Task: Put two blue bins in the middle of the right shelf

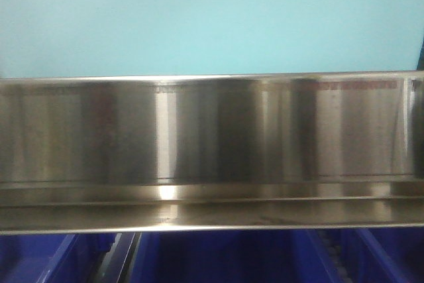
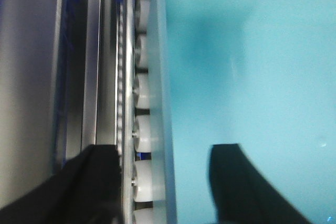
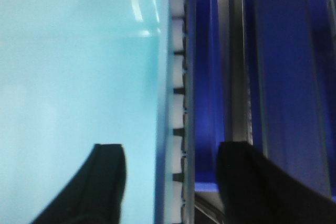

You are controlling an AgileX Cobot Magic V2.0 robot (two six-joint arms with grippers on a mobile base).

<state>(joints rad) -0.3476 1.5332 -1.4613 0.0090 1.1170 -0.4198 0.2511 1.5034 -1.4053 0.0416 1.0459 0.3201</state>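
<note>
- Above the broad steel front of the middle shelf tier (image 1: 212,137), in the front view: a pale blue bin (image 1: 212,18) fills the upper frame. Its lower edge runs left to right, parallel to the steel. It appears to be seated on the tier already.
- A second pale bin cannot be told apart in any view; it may be nested or hidden.
- Dark blue bins (image 1: 218,256) sit on the level below, apart from the pale one.
- Left wrist view: the left gripper (image 2: 165,150) has its fingers well apart. One black finger (image 2: 89,182) lies on the shelf side, and the other lies over the bin's pale wall. The bin edge and a row of white rollers (image 2: 143,93) run straight up between them.
- Right wrist view: mirror case. The right gripper (image 3: 170,148) is also spread wide. One finger (image 3: 102,182) lies over the pale wall, the other toward the dark bins. The edge line passes between them.
- Contact between pads and plastic cannot be told; the gap looks far wider than the edge.
- Key relation: the bin edge lies along each gripper's reach axis and centred in the gap. Neither arm looks nearer.
- Judgement: a straight pull-back would be clear of the wall; a closing grip would pinch it.
</note>
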